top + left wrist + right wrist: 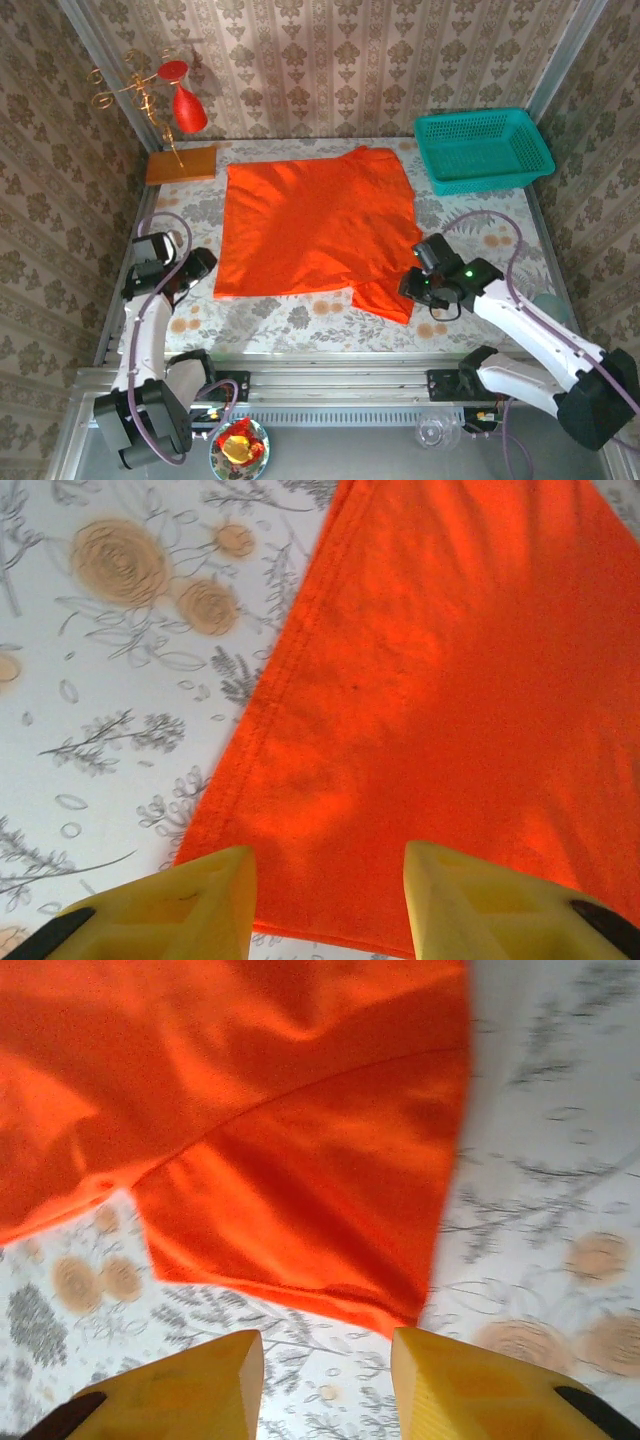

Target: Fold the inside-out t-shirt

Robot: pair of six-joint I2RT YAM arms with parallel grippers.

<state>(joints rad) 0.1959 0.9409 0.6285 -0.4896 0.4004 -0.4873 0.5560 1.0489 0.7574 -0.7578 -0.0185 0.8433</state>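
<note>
The inside-out t-shirt (315, 225) lies spread flat in the middle of the flowered table, orange-red, with one sleeve (385, 297) poking out at its near right corner. My left gripper (203, 264) is at the shirt's near left corner. In the left wrist view it (330, 905) is open, its yellow fingers (205, 900) apart just above the cloth's (440, 680) hem, holding nothing. My right gripper (413, 282) is beside the sleeve. In the right wrist view it (327, 1385) stands open over bare tablecloth, just short of the sleeve's (300, 1190) edge.
A teal basket (482, 150) stands at the back right. A flat wooden block (181, 164) and a red ornament on a gold stand (185, 105) are at the back left. Patterned walls close in the table on three sides.
</note>
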